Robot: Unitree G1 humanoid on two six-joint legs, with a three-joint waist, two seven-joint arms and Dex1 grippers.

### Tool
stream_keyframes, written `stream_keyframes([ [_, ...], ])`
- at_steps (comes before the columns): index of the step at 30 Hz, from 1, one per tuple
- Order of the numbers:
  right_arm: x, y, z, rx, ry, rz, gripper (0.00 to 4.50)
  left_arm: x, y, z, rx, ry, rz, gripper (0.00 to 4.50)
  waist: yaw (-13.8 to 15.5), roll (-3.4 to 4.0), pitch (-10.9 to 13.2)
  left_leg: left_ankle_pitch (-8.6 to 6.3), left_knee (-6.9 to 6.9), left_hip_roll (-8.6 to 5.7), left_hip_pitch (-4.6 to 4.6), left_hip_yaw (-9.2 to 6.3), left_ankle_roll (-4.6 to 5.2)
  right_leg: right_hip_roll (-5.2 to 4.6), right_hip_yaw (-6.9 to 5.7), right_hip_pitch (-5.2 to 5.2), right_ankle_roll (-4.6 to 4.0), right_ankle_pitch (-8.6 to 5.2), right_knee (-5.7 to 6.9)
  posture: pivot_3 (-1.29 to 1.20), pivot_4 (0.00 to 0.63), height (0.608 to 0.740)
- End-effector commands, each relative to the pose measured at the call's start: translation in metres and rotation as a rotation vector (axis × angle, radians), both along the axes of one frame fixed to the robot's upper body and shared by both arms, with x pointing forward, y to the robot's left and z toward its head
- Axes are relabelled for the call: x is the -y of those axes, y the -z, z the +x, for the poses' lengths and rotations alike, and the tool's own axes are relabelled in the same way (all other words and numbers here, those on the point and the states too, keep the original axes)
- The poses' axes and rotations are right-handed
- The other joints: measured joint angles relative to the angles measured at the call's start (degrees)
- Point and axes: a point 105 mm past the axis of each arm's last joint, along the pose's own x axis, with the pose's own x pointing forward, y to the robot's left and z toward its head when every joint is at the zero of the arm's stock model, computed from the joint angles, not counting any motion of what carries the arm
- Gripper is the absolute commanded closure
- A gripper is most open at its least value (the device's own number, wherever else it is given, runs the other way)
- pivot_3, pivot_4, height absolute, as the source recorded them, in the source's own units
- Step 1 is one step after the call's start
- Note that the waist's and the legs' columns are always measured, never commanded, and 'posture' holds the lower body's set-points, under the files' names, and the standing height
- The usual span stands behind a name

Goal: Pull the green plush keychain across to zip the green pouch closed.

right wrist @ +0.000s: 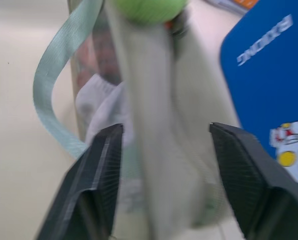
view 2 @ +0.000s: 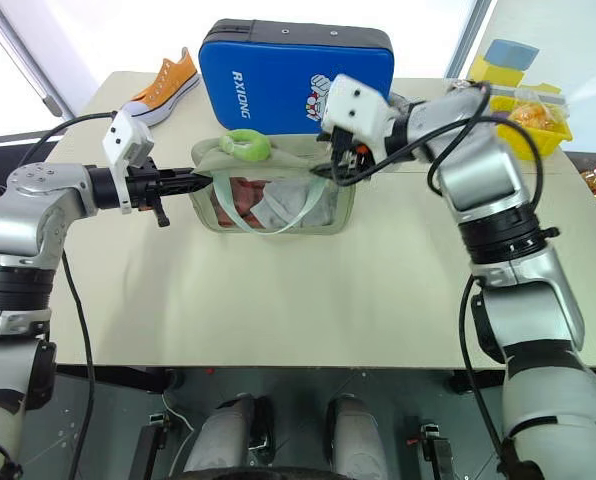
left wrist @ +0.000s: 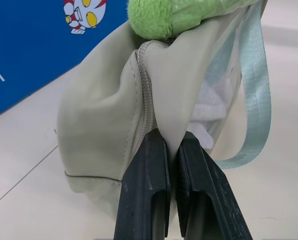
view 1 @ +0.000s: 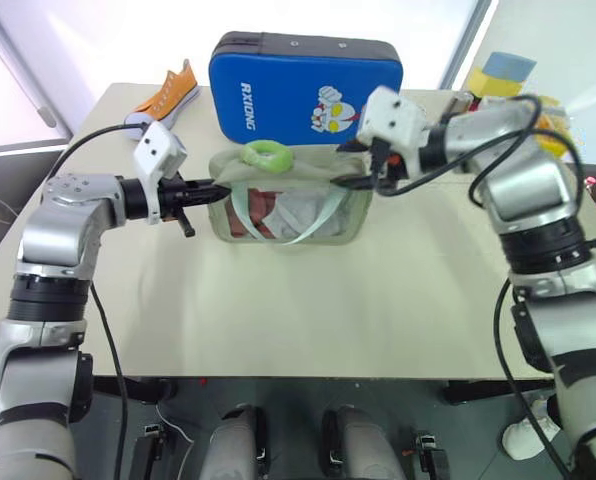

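A pale green pouch (view 1: 288, 205) with a clear front window stands upright near the middle of a beige table (view 1: 308, 310), just in front of a blue padded case (view 1: 306, 88) printed with a cartoon figure. An orange sneaker (view 1: 166, 97) lies at the far left corner.

The green plush keychain (view 1: 267, 154), a fuzzy lime ring, rests on the pouch's top edge, towards its left end. A mint strap (view 1: 300, 222) loops down across the window, behind which red and white contents are seen.

The left gripper (view 1: 216, 192) is clamped on the pouch's left end; in the left wrist view its fingers (left wrist: 148, 195) are pressed together on a fold of fabric beside the zipper seam. The right gripper (right wrist: 164, 150) is seen with its jaws spread wide on either side of the pouch's right end, gripping nothing.

The pouch is judged soft and light, likely to buckle or slide unless one end is anchored. The plush ring is judged squashy and easily pinched across its body; a firm hold close to the zipper pull would be preferred.
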Motion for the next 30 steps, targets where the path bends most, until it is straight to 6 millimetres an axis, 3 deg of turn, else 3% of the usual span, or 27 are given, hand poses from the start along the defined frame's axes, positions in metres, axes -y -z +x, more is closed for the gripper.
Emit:
stream_keyframes([
  [1,-0.022,-0.027,-0.014,0.055,-0.093,0.069,1.85,0.002,-0.011,-0.005,0.033,0.017,-0.001,4.50,-0.12,0.00,0.00,0.00,0.00,0.01,0.00,0.00,0.00,0.01,0.00,0.00,0.00,0.00,0.00,0.00,0.150,0.740],
  [4,-0.054,-0.023,-0.022,0.042,-0.169,0.112,1.85,0.001,-0.011,-0.005,0.035,0.016,0.000,4.50,-0.27,0.01,0.00,0.00,0.00,0.03,0.01,0.00,0.00,0.01,0.00,0.00,0.00,0.00,0.02,0.00,0.150,0.740],
  [7,-0.073,-0.011,-0.022,0.042,-0.192,0.115,1.85,0.001,-0.012,-0.005,0.035,0.016,0.001,4.50,-0.20,0.01,-0.01,0.00,-0.01,0.02,0.00,0.00,-0.01,0.01,0.00,0.00,0.00,0.00,0.03,0.00,0.150,0.740],
  [15,-0.084,-0.001,-0.005,0.088,-0.158,0.088,1.85,0.002,-0.012,-0.004,0.032,0.016,-0.002,4.50,0.00,0.00,-0.01,0.00,0.00,-0.04,-0.03,-0.01,0.00,-0.02,0.00,0.00,0.00,0.00,0.02,0.00,0.150,0.740],
  [18,-0.082,-0.002,-0.002,0.086,-0.152,0.087,2.68,0.001,-0.012,-0.004,0.033,0.013,-0.003,4.50,-0.15,0.00,-0.01,0.00,0.00,-0.02,-0.02,-0.01,0.00,-0.01,-0.01,0.00,0.00,0.00,0.02,0.00,0.150,0.740],
  [21,-0.078,-0.001,0.001,0.095,-0.143,0.071,4.22,0.001,-0.012,-0.003,0.033,0.012,-0.005,4.50,-0.13,0.00,-0.01,0.00,0.00,-0.02,-0.02,-0.01,0.00,-0.01,0.00,0.00,0.00,0.00,0.02,0.00,0.150,0.740],
  [22,-0.076,-0.002,0.002,0.093,-0.140,0.072,4.43,0.001,-0.012,-0.002,0.033,0.010,-0.005,4.50,-0.11,0.00,-0.01,0.00,0.00,-0.02,-0.02,-0.01,0.00,-0.01,-0.01,0.00,0.00,0.00,0.02,0.00,0.150,0.740],
  [27,-0.056,-0.015,0.003,0.087,-0.098,0.093,4.43,0.000,-0.009,0.000,0.031,0.003,-0.004,4.50,-0.02,0.00,-0.01,0.00,0.00,-0.02,-0.02,-0.01,0.00,-0.02,-0.01,0.00,0.00,0.00,0.02,0.00,0.150,0.740],
  [30,-0.026,-0.028,0.010,0.116,-0.007,0.074,4.43,-0.001,-0.009,0.001,0.032,-0.002,0.000,4.50,0.05,0.00,-0.01,0.00,0.00,-0.03,-0.02,-0.01,0.00,-0.02,-0.01,0.00,0.00,0.00,0.02,0.00,0.150,0.740],
])
